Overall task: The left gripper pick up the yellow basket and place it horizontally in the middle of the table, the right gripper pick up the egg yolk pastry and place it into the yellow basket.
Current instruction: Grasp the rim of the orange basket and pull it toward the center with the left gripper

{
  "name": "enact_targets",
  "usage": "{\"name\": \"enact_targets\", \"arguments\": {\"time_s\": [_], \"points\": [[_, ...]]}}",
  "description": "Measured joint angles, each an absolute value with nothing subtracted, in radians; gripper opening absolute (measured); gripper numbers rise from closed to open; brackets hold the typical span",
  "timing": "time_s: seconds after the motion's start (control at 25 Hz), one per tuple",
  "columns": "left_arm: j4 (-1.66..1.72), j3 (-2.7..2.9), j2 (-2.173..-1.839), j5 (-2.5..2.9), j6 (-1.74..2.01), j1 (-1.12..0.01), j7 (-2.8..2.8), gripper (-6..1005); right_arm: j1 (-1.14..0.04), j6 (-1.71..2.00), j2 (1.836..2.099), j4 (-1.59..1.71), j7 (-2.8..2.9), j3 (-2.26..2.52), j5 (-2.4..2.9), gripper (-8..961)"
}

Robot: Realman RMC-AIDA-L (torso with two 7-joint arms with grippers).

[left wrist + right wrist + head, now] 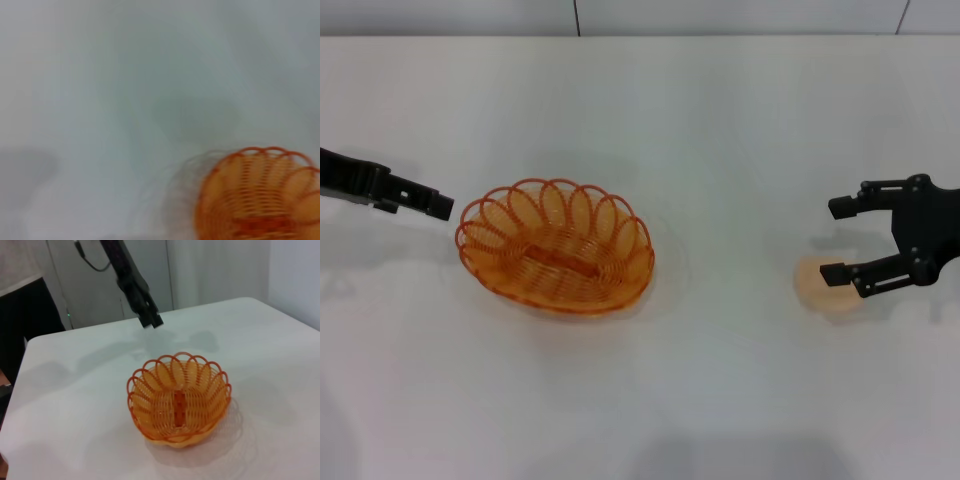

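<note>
The yellow basket (555, 245) stands upright and empty on the white table (720, 120), left of centre, long side across. It also shows in the left wrist view (260, 195) and the right wrist view (177, 400). My left gripper (445, 207) hovers just left of the basket's rim, apart from it, and holds nothing; the right wrist view shows it (151, 321) beyond the basket. The egg yolk pastry (810, 288) lies on the table at the right. My right gripper (838, 240) is open over it, with the near finger (840, 272) overlapping the pastry.
The table's far edge meets a grey wall (720, 15). White tabletop lies between the basket and the pastry. A dark figure or object (25, 315) stands beyond the table's corner in the right wrist view.
</note>
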State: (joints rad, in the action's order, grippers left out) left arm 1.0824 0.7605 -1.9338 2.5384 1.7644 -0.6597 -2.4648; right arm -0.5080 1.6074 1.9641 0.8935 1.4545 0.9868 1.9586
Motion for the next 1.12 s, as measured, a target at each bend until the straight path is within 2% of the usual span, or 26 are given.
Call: {"name": "enact_targets", "arguments": {"time_s": [0.24,0.68,0.92,1.12], "points": [[1.035,0.784,-1.974,2.658,1.687,-0.717,-2.489,789,-0.500,1.609,1.975,0.894,1.445,0.986,1.959,860],[0.869,0.845,-2.003,2.661,1.505,-0.747,-2.476,765,-0.492,1.609,2.002,0.894,1.433,0.986,1.959,857],[0.839,0.876,-2.023,2.664,1.441,-0.749,-2.474,752,-0.487,1.608,2.007,0.894,1.429,0.986,1.958,856],[0.840,0.879,-2.027,2.647,1.434,-0.747,-2.456,741,-0.484,1.607,2.007,0.894,1.428,0.986,1.958,855]]}}
